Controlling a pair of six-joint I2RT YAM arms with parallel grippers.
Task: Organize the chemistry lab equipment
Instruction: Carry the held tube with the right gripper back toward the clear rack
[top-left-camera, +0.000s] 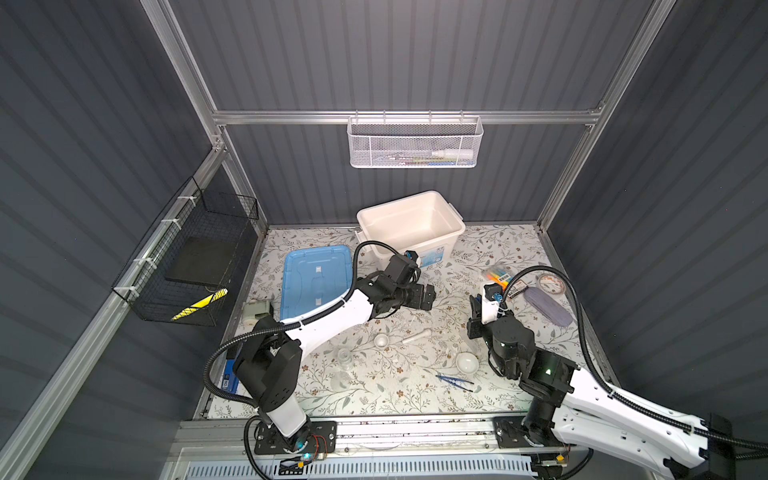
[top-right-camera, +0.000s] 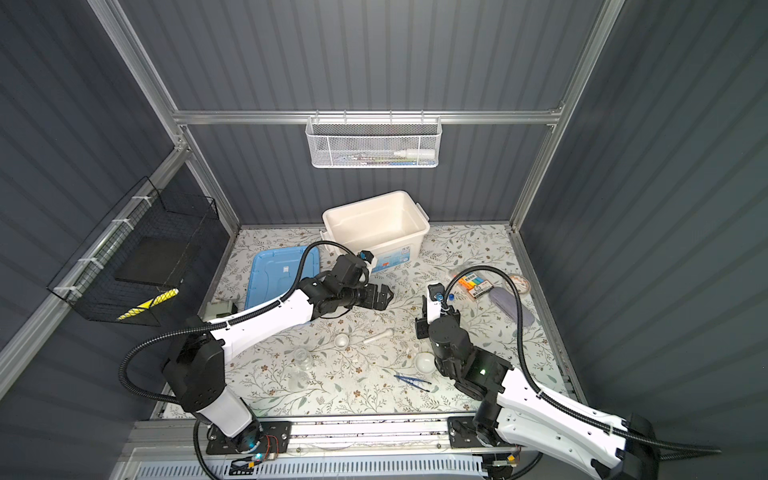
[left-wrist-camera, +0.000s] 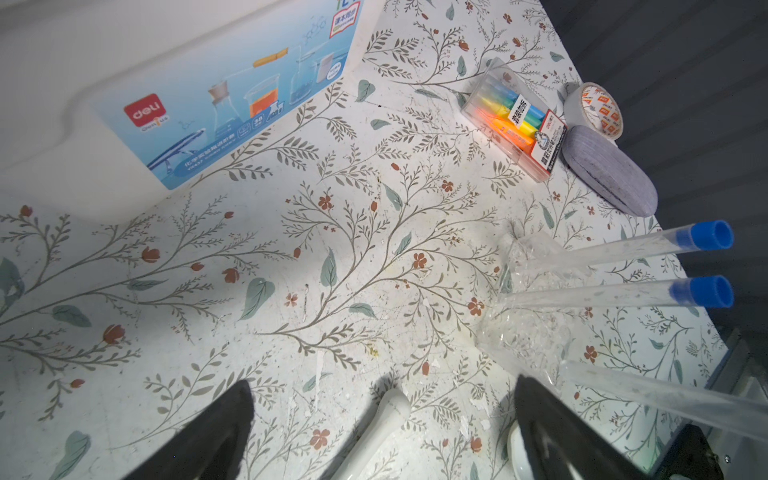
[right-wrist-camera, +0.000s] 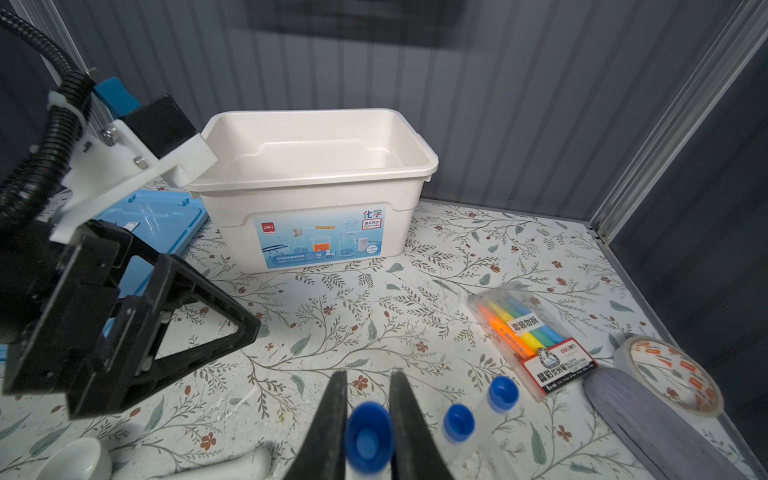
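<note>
**White storage bin** (top-left-camera: 415, 224): landmark for all positions. It stands uncovered, presumably to receive the equipment. Its blue lid (top-left-camera: 316, 278) lies flat just beside it, on the left arm's side.

**Left gripper** (top-left-camera: 430, 297): in front of the bin, jaws spread wide and empty.

**Right gripper** (right-wrist-camera: 369, 376): farther from the bin, on the right arm's side. It pinches a blue-capped tube (right-wrist-camera: 369, 436) near the cap, probably to steer its lower end at the clear plastic rack (left-wrist-camera: 528, 299). Whether the tube is seated cannot be told.

**Loose items:**
- Two more capped tubes (right-wrist-camera: 458, 422) lean in the rack.
- The white pestle (top-left-camera: 417, 336) lies below the spread jaws, probably the next pick.
- Two white dishes (top-left-camera: 381, 340), clear glassware (top-left-camera: 344, 357) and dark blue tweezers (top-left-camera: 455, 382) lie farthest from the bin.
</note>
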